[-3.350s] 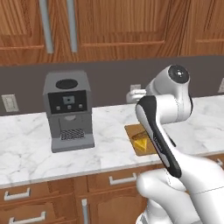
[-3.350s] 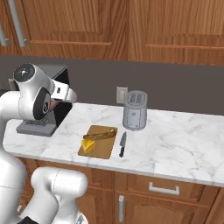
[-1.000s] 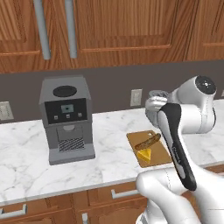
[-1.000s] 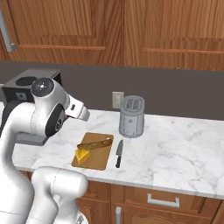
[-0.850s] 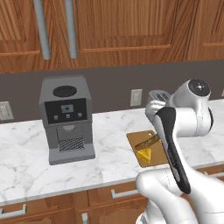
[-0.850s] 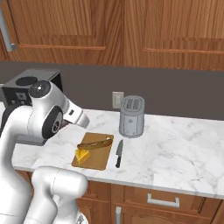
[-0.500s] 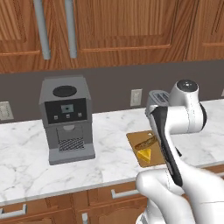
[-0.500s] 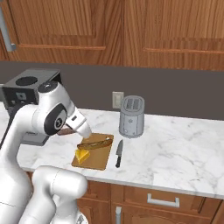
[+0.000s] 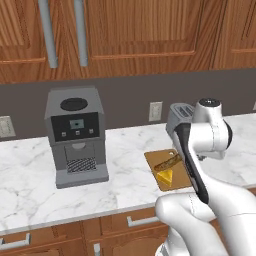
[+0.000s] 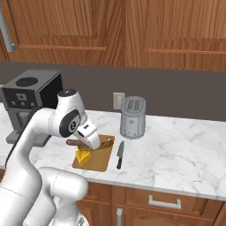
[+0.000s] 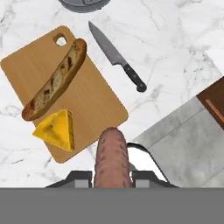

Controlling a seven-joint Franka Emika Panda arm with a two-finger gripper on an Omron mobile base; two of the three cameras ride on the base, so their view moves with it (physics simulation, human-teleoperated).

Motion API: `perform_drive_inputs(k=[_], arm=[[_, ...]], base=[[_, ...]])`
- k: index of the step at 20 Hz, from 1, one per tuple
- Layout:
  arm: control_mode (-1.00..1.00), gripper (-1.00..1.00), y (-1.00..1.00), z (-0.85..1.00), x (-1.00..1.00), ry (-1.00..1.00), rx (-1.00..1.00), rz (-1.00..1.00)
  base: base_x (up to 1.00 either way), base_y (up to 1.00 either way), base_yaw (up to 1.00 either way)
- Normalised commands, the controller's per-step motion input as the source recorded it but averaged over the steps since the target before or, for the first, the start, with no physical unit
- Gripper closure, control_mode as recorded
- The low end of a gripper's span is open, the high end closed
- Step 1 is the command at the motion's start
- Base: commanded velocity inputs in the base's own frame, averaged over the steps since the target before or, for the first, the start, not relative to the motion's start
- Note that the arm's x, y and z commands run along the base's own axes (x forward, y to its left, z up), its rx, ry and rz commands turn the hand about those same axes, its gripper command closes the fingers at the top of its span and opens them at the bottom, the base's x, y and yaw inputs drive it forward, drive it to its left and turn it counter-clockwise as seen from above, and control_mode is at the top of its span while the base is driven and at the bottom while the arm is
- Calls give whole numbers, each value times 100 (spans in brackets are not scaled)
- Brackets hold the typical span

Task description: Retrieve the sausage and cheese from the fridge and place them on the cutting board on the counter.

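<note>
I see the cutting board (image 10: 98,161) lying on the counter (image 10: 176,154) near its front edge, with the cheese (image 10: 82,156) on the board's near left part and the long bread piece (image 11: 54,85) lying crosswise on it just behind the cheese. To the board's right the knife (image 10: 119,155) lies on the counter alongside it, the toaster (image 10: 133,117) stands behind the knife toward the wall, and the coffee machine (image 10: 31,105) stands well off to the left. The sausage (image 11: 112,157) sits between my gripper's (image 11: 112,177) fingers above the board's near edge, just beside the cheese and apart from the board
</note>
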Motion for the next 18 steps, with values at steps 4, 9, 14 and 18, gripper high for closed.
perform_drive_inputs(k=[4,9,14,18], arm=[[-100,100,-6,-56,-5,-11,0,2],[-100,100,-20,-45,10,-2,0,0],[-100,100,-8,-27,33,1,1,1],[-100,100,2,-32,11,2,0,6]], base=[[0,0,0],[0,0,0],[0,0,0],[0,0,0]])
